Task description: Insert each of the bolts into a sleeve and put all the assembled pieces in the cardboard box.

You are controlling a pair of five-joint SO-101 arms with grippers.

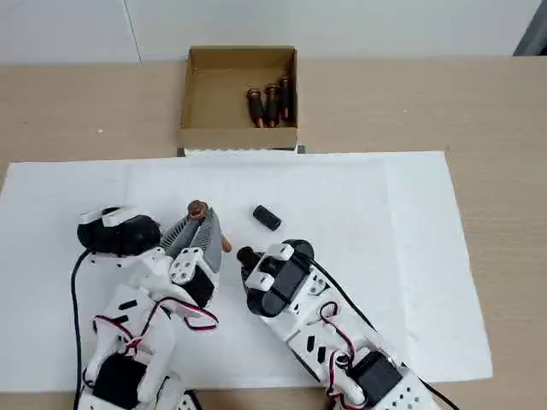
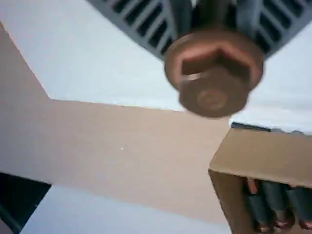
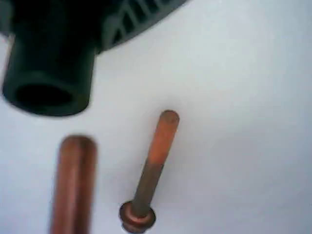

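Tan table [image 1: 496, 102] is carrying a white sheet [image 1: 385, 256], with the box [image 1: 209, 98] sitting just past the sheet's far edge. Three assembled pieces [image 1: 270, 104] are lying side by side inside it.

Step in hand, as we are judging it: mating the bolt [image 1: 197, 208] with the sleeve [image 3: 53, 58].
- We are advising that the sleeve's open bore be brought square to the shank tip before anything advances. The two axes are looking offset, not coaxial.
- One arm should be holding steady while the other is feeding slowly. A skewed push would be risking a jam or a twist out of the grip.
- The second bolt [image 3: 148, 165] is lying flat on the sheet beyond the sleeve, so we are recommending that the approach stay above it.
- A spare sleeve [image 1: 267, 217] is waiting on the sheet near both arms.

End effectors:
- Left gripper [image 1: 199, 218] is clamping the bolt, with jaws closed on it and the head showing at the tip.
- Right gripper [image 1: 249, 258] is pinching the sleeve, mouth free. A copper shank [image 3: 73, 185] is sitting near that mouth and apart from it. We are taking it for the held bolt's.
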